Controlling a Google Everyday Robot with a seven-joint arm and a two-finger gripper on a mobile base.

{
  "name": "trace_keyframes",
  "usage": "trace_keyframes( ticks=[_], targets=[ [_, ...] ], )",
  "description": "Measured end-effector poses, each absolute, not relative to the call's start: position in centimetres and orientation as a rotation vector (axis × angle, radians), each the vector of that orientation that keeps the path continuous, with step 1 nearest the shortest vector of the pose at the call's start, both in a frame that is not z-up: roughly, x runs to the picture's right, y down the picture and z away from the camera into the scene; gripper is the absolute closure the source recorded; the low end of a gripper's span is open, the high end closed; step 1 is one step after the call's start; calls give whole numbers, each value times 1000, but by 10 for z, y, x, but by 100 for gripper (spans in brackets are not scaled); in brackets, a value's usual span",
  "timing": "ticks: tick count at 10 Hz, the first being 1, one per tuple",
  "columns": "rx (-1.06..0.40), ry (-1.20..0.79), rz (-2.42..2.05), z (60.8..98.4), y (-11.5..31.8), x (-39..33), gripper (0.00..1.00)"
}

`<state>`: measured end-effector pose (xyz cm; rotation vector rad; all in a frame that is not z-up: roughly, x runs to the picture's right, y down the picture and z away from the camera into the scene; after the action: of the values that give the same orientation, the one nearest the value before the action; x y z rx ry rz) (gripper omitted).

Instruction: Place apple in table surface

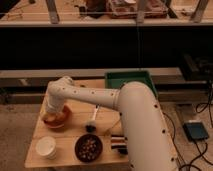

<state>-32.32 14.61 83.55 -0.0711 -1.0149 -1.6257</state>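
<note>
Evidently the gripper (54,116) sits down in the orange bowl (56,120) near the table surface's (65,150) left edge, claw partly open. It seems positioned to lift the apple, which I can't see beneath the arm.

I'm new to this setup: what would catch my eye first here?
The big white robot arm fills the foreground, bending left across the table surface. Its gripper reaches down into the orange bowl at the table's left. Nearer the front edge sit a white cup and a dark bowl; a green tray lies behind.
</note>
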Motion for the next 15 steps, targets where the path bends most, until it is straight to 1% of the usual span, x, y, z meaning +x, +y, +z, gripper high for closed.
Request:
trace_keyframes(
  ticks=[3,5,7,9,11,12,15],
  targets=[
    [-70,-961,-1646,828,139,-321,44],
    [-58,-891,-1635,816,119,-296,44],
    [-70,-832,-1624,814,104,-262,44],
    [-129,-756,-1601,821,92,-209,44],
    [-196,-699,-1577,829,88,-174,44],
    [-255,-664,-1565,838,91,-158,44],
    [-375,-635,-1557,864,114,-146,44]
  ],
)
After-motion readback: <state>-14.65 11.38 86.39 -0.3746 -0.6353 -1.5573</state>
